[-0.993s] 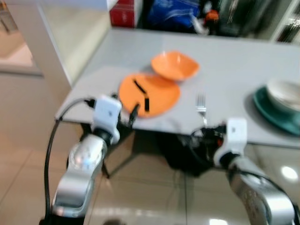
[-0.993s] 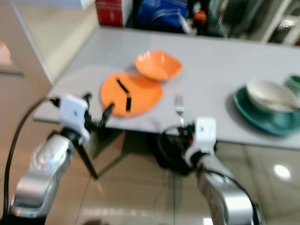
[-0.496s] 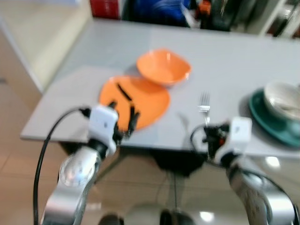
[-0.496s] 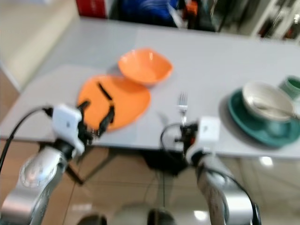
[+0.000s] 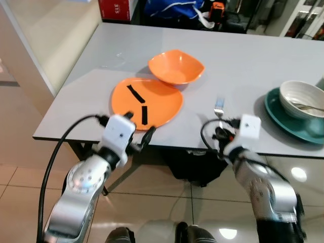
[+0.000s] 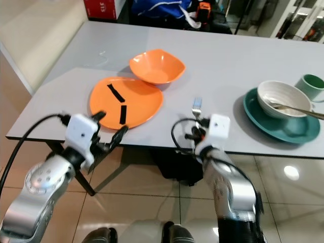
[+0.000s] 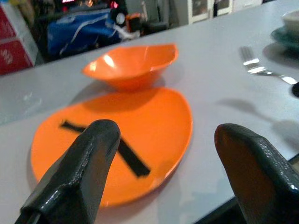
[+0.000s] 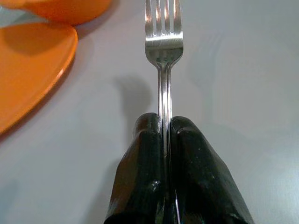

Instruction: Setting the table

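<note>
A flat orange plate [image 5: 152, 98] with two black strips on it lies near the front left of the grey table [image 5: 253, 55]. An orange bowl [image 5: 176, 67] sits just behind it, touching its far rim. My left gripper [image 7: 163, 135] is open at the table's near edge, just in front of the plate, with nothing between its fingers [image 5: 150, 134]. To the right of the plate a silver fork [image 5: 219, 106] lies with its tines pointing away from me. My right gripper [image 8: 164, 122] is shut on the fork's handle, low over the tabletop.
A teal plate [image 5: 283, 119] carrying a white bowl [image 5: 302, 97] with a utensil in it sits at the right, and a green mug [image 6: 314, 83] stands behind it. A red box [image 5: 114, 9] and a blue bag [image 5: 169, 9] lie beyond the far edge. Tiled floor lies below me.
The camera has shifted and the blur has cleared. Both grippers stay at the table's near edge, the left by the orange plate and the right at the fork's handle.
</note>
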`<state>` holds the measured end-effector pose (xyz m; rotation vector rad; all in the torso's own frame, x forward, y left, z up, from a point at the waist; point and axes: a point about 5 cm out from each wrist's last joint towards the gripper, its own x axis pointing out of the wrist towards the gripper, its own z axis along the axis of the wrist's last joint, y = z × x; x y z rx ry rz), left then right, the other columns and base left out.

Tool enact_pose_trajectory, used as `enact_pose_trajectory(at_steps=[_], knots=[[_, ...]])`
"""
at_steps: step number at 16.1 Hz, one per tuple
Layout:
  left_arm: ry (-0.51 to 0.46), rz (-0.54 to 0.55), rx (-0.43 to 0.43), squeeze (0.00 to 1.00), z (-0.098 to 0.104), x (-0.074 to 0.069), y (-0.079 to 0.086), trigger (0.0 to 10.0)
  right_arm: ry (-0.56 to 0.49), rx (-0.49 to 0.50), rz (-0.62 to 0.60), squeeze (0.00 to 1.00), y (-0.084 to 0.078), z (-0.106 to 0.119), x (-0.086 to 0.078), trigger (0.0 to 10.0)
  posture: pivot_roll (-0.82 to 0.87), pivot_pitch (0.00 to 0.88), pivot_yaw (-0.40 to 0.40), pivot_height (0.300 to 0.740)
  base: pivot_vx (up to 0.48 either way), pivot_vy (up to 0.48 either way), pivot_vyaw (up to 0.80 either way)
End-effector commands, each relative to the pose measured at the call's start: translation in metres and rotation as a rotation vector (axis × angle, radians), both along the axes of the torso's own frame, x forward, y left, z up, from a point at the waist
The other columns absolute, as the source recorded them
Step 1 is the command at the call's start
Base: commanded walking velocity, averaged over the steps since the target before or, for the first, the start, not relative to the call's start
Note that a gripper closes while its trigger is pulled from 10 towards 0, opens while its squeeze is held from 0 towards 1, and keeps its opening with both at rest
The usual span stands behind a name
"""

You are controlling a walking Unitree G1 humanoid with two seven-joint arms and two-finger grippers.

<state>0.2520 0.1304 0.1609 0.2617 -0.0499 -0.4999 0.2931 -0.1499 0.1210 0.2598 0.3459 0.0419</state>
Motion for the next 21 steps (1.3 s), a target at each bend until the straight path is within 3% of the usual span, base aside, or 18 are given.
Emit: enact_pose_trajectory(at_steps=[1,7,11,16,21], knots=[[0.018,-0.021,0.006,0.00,-0.004,0.000,-0.003,10.0,0.012,-0.011,0.000,0.00,-0.004,0.001,0.007,10.0,0.06,0.096,-0.028,0.740,0.000,0.000,0.00],[0.045,-0.048,-0.004,0.00,-0.006,-0.009,-0.009,10.0,0.076,-0.042,0.013,0.00,0.001,0.009,0.057,10.0,0.05,0.136,-0.044,0.740,0.000,0.000,0.00],[0.055,-0.041,0.000,0.00,-0.005,-0.012,-0.007,10.0,0.073,0.002,0.034,0.00,0.017,0.017,0.083,10.0,0.06,0.161,-0.059,0.740,0.000,0.000,0.00],[0.072,-0.051,0.005,0.00,-0.003,-0.016,-0.006,10.0,0.081,-0.026,0.005,0.00,0.028,0.018,0.096,10.0,0.07,0.181,-0.063,0.740,0.000,0.000,0.00],[0.102,-0.108,-0.003,0.00,-0.003,-0.021,-0.011,10.0,0.089,-0.037,-0.023,0.00,0.034,0.016,0.099,10.0,0.06,0.185,-0.059,0.740,0.000,0.000,0.00]])
